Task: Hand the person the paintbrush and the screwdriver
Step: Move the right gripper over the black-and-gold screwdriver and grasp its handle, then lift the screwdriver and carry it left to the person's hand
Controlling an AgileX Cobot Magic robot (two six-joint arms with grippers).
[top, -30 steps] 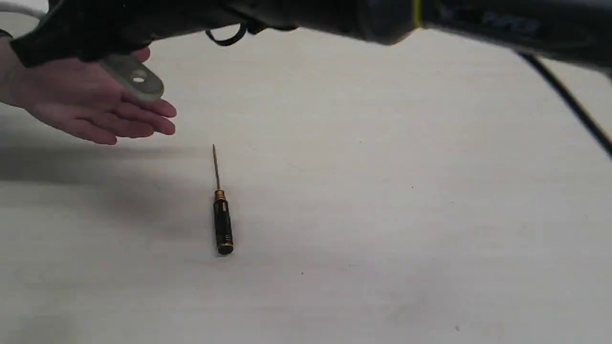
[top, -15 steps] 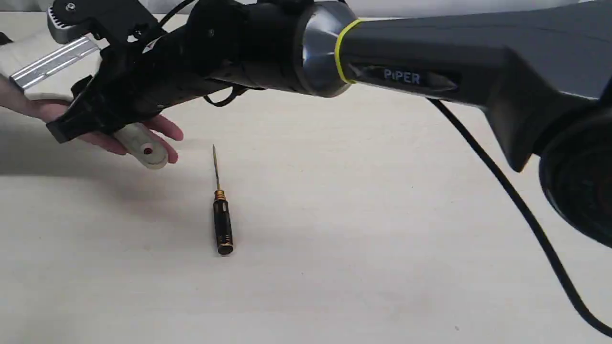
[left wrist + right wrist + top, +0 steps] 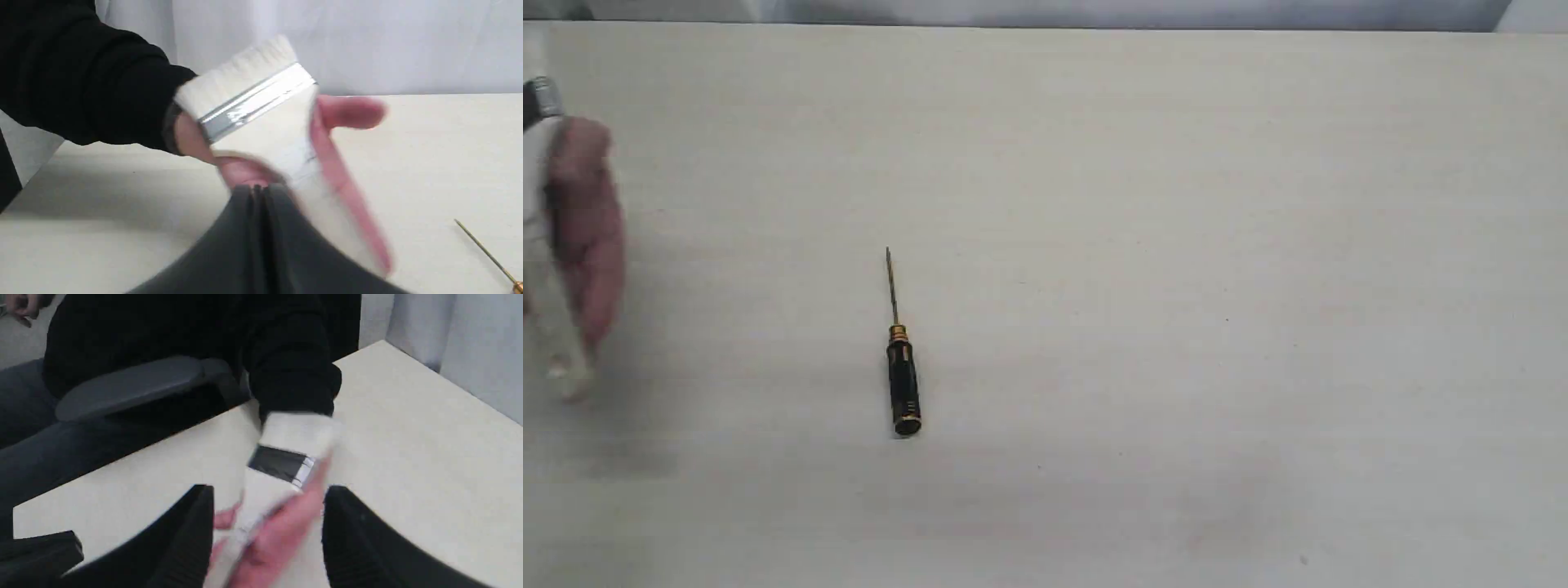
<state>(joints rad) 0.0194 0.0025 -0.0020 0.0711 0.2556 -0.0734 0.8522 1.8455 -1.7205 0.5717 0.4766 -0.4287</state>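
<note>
Over the table point(image 3: 408, 428), paintbrush point(image 3: 286, 457) lies in person's palm point(image 3: 278, 543) beyond right hand point(image 3: 267, 492).

Brush in the person's hand, between the right gripper's parted fingers

The paintbrush point(image 3: 296, 435) shows blurred, its pale bristles toward a black sleeve point(image 3: 292, 375) and its ferrule dark with a silver edge. A pink hand point(image 3: 282, 539) holds the brush at the handle side. The right gripper point(image 3: 269, 490) has its jaws part open, one dark finger on each side of the brush. Under the brush lies the pale table point(image 3: 416, 441). Beyond the brush, past the sleeve, sits a grey chair armrest point(image 3: 130, 384).
</note>
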